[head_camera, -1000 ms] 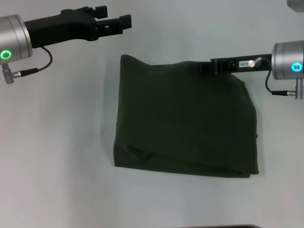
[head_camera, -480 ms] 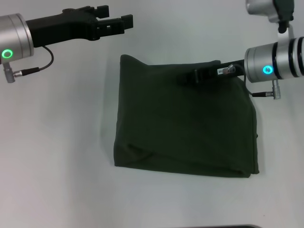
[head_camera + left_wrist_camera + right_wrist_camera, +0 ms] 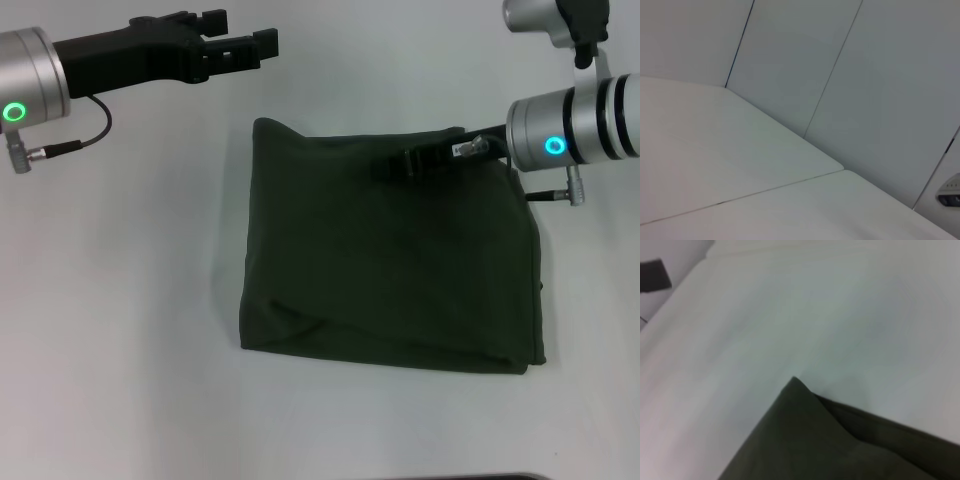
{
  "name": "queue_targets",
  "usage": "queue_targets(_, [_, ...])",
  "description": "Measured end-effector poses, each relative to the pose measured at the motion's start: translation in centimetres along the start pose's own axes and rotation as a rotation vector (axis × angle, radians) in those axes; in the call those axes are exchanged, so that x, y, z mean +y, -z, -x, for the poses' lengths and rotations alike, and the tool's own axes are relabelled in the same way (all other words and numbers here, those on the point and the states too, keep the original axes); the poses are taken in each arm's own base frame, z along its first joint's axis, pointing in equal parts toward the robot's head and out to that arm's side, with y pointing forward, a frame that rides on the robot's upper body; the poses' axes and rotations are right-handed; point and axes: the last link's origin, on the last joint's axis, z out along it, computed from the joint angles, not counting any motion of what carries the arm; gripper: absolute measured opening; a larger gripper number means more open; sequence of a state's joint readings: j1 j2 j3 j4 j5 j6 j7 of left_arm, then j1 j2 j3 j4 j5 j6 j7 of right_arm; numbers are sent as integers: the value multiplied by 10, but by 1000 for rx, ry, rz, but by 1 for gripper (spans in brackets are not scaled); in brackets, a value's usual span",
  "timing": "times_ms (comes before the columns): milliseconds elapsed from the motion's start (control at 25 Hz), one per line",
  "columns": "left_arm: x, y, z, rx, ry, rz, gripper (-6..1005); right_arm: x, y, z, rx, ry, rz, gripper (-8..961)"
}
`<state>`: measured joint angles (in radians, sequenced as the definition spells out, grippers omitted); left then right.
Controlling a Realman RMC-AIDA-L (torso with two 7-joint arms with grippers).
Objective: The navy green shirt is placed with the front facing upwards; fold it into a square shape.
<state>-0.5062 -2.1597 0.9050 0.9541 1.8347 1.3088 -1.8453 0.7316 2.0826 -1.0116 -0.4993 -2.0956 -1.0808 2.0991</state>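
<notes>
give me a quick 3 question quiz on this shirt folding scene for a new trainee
1. True or false: the cream chest print shows on the navy green shirt.
2. Which claw is over the shirt's far edge? A) left claw B) right claw
3. Fill in: the left claw hovers over the bare ____, beyond the shirt's far left corner.

Key
1. False: only plain dark fabric shows, folded into a rough square.
2. B: the right claw is over the far edge; the left is clear of the cloth.
3. table
</notes>
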Motion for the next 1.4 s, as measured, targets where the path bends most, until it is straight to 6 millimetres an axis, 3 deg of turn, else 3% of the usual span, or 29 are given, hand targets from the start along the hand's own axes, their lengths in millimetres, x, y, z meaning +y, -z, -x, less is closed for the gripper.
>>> queue_targets(320, [-2,0,-1,3,0,-13,905,19,3,17,-20,54,90,9])
queue_targets(640, [-6,0,0,8,-4,-38,904,39,-18,18,51,115,127,9])
queue_targets(1080, [-6,0,3,4,5,-38,905,36,-31,4,114,124,76,9])
queue_targets(1400, [-5,6,4,9,0,-36,904,34,-21,5,34,119,120,10])
